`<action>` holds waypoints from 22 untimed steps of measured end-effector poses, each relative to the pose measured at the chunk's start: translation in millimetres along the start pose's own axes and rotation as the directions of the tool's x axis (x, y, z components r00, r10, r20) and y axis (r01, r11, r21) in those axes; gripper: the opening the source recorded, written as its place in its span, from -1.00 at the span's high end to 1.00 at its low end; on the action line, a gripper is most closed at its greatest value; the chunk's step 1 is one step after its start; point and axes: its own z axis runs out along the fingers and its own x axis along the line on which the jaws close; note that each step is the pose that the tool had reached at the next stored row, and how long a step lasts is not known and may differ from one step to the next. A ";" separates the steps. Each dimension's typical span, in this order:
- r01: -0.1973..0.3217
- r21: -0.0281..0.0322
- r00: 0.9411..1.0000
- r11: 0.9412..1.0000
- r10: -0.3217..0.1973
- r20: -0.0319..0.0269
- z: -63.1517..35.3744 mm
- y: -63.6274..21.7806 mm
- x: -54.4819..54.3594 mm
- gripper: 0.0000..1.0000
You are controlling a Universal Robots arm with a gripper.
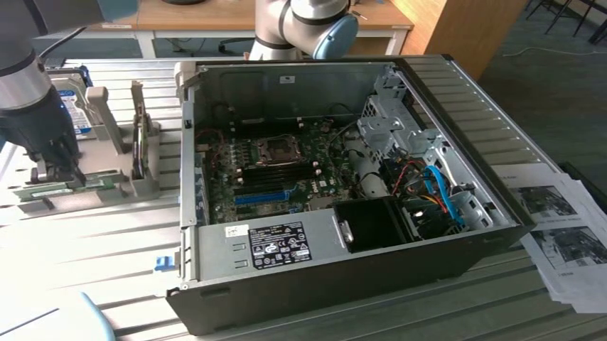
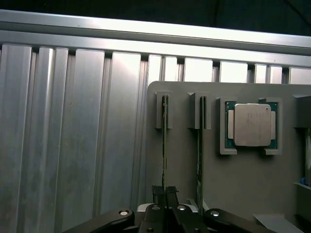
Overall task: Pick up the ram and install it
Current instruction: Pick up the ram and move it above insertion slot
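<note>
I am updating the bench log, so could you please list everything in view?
ram: one, green, on edge in the holder, clamped by the gripper
second ram stick: one, green, neighbouring slot
processor: one, silver on green, holder's recess
holder: one, grey, on the table
hard drive: one, silver, blue-white label, exterior view's left
computer case: one, black, open, mid-table
printed sheets: several, white, exterior view's right
table: one, silver, slatted
gripper: one, black, shut on the ram

The gripper [image 2: 165, 195], pinched on the ram [image 2: 164, 141], hid the end it gripped. In the exterior view the arm [image 1: 33, 99] covered much of the hard drive [image 1: 84, 106], and the papers [image 1: 559, 227] ran off the exterior view's right edge.
</note>
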 end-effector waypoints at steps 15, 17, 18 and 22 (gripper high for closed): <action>-0.001 -0.002 1.000 1.000 0.001 0.000 -19.8 -1.1 -0.4 0.78; -0.001 -0.003 1.000 1.000 0.001 0.000 -24.3 -1.7 -0.4 0.78; -0.002 -0.003 1.000 1.000 0.002 0.000 -26.5 -2.0 -0.5 0.78; -0.002 -0.004 1.000 1.000 0.002 0.000 -30.6 -2.6 -0.5 0.78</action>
